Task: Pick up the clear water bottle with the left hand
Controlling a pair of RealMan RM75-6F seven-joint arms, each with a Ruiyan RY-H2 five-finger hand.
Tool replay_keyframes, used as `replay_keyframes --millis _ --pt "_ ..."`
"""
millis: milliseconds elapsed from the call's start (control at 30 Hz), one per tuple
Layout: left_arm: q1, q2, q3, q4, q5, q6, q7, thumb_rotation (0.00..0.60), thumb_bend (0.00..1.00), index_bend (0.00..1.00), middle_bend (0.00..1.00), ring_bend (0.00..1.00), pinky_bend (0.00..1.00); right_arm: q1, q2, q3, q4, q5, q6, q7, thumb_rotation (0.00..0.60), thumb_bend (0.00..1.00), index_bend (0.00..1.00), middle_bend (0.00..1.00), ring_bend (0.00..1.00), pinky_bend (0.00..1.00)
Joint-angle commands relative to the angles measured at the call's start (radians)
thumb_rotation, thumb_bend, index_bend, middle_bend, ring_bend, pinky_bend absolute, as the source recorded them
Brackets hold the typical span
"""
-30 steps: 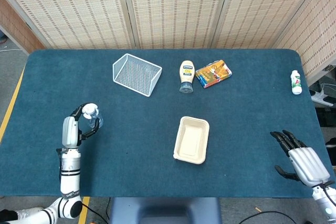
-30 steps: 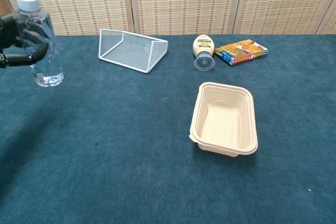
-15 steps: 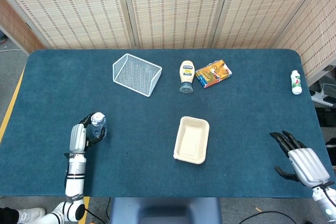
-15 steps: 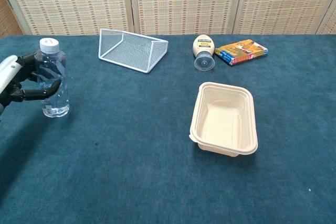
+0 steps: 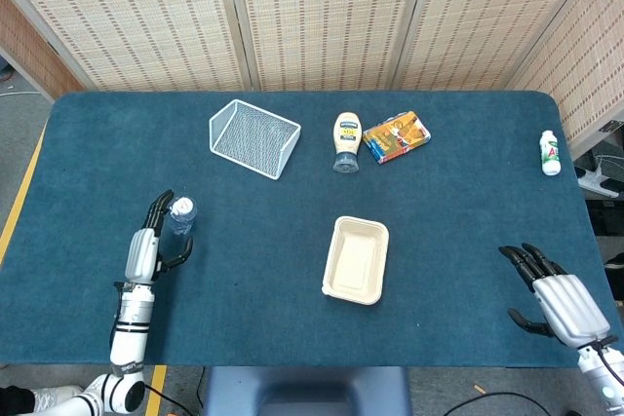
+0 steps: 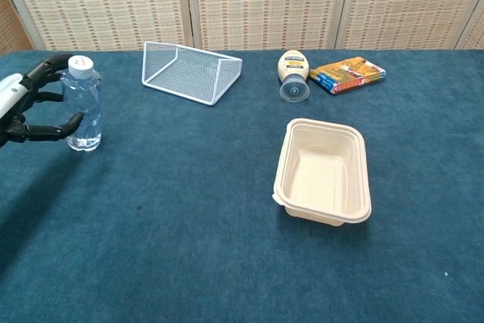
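Fingers (image 6: 47, 67) of the left hand (image 6: 23, 107) are spread apart around the clear water bottle (image 6: 82, 104), which is seen upright on the blue table (image 5: 244, 270); whether they touch it cannot be told. Right-hand (image 5: 563, 301) fingers are also held apart, nothing in them. A wire basket (image 5: 254, 137) is tipped on its side beyond the bottle, a beige food tray (image 5: 356, 260) is to the bottle's right, and a mayonnaise bottle (image 5: 346, 140), snack box (image 5: 396, 136) and small white bottle (image 5: 550, 153) are laid farther off.
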Motion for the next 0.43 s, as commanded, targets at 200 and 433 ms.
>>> replay_keyframes --millis 200,433 --pt "0.036 0.206 0.047 -0.182 0.038 0.009 0.217 0.6 0.4 0.0 0.0 0.0 0.17 0.005 -0.002 0.001 -0.002 0.002 -0.009 -0.007 0.6 0.21 0.0 0.07 0.0 0.23" --pt "0.104 0.403 0.116 -0.317 0.021 0.0 0.544 0.6 0.4 0.0 0.0 0.0 0.17 0.004 -0.008 -0.002 -0.002 0.007 -0.014 -0.025 0.6 0.21 0.0 0.07 0.0 0.23"
